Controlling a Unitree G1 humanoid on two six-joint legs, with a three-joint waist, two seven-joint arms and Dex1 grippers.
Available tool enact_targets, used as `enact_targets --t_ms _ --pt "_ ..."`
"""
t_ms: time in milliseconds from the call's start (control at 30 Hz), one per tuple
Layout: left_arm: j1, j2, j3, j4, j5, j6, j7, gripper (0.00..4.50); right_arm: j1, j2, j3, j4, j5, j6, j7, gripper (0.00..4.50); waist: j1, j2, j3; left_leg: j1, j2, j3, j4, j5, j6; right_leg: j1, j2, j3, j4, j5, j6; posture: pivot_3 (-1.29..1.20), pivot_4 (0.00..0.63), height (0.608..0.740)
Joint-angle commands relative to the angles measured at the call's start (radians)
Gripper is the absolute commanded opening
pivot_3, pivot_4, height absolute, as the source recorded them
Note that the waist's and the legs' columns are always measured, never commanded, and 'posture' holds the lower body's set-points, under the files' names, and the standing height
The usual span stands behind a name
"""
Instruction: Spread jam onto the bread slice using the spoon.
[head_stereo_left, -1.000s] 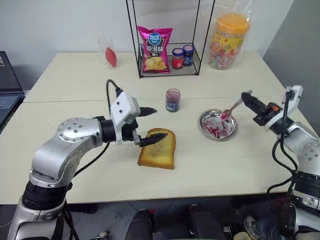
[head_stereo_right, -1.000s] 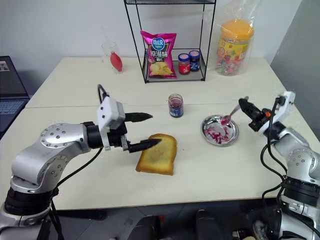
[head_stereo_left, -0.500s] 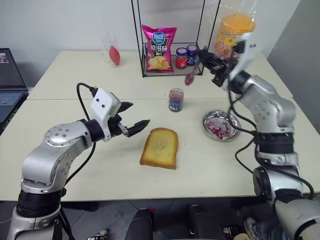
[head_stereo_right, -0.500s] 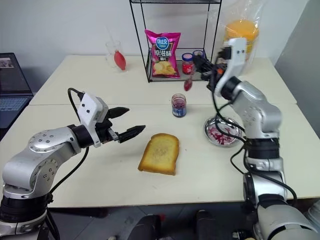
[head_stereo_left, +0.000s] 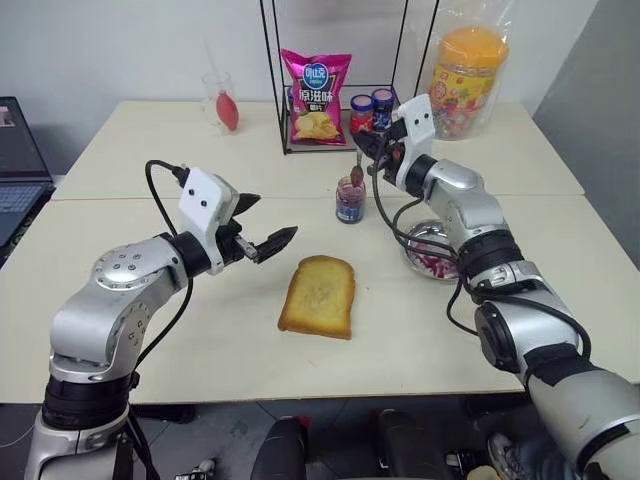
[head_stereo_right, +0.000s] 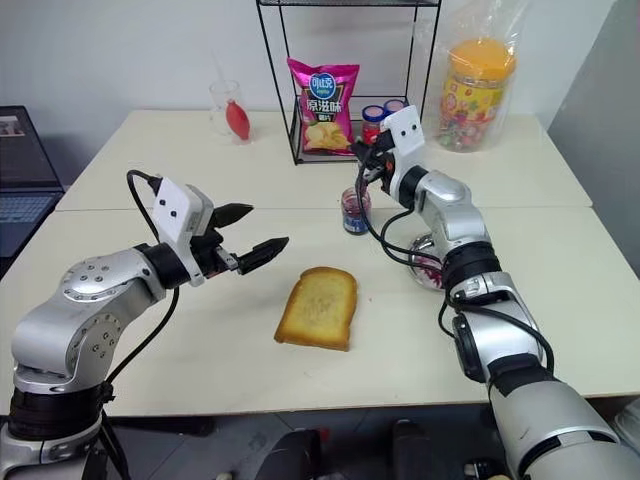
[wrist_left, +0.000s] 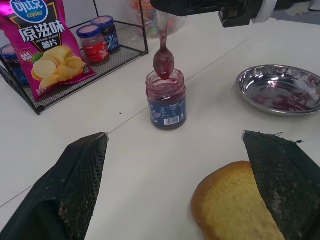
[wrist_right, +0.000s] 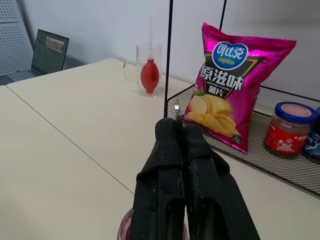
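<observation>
The bread slice (head_stereo_left: 318, 296) lies flat on the table, golden-brown and bare on top. My left gripper (head_stereo_left: 272, 218) hovers open to its left, pointing toward it and apart from it. My right gripper (head_stereo_left: 368, 150) is shut on the handle of the spoon (wrist_left: 163, 55), which hangs bowl-down just above an open jar (wrist_left: 166, 100) with a blue label. The spoon's bowl is coated with dark red jam (wrist_left: 163, 64). More jam is smeared in a round metal dish (wrist_left: 280, 92) to the right of the bread.
A wire rack (head_stereo_left: 335, 140) at the back holds a pink chip bag (head_stereo_left: 315, 95) and three small lidded jars (head_stereo_left: 370, 108). A yellow-lidded candy jar (head_stereo_left: 462, 70) stands back right, a glass with a red bulb (head_stereo_left: 222, 105) back left, a laptop (head_stereo_left: 15, 160) at the far left.
My right arm swung left from the metal dish, carrying the spoon past the rack to above the open jar. My left gripper drew back leftward off the bread slice.
</observation>
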Motion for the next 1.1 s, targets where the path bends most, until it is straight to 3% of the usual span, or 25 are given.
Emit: enact_targets --t_ms 33,533,1100 --pt "-0.014 0.017 0.021 -0.009 0.007 -0.019 -0.007 4.50 -0.046 0.013 -0.016 0.054 -0.027 -0.060 0.012 0.02 -0.001 0.000 0.000 0.000 0.000 0.000 0.000 0.000 0.000 0.000 0.000 0.000 0.000 0.000 0.000 0.00 0.150 0.740" --pt "-0.027 0.016 0.009 0.031 0.048 -0.063 -0.015 4.50 -0.050 0.066 -0.042 0.209 -0.077 -0.094 -0.023 0.02 -0.003 0.000 0.000 0.000 0.000 0.000 0.000 0.000 0.000 0.000 0.000 0.000 0.000 0.000 0.000 0.00 0.150 0.740" --pt "-0.024 0.009 -0.009 0.044 0.070 -0.080 -0.020 4.50 -0.117 0.095 -0.311 0.219 0.127 0.163 -0.104 0.02 -0.003 0.000 0.000 0.000 0.000 0.000 0.000 0.000 0.000 0.000 0.000 0.000 0.001 0.000 0.000 0.00 0.150 0.740"
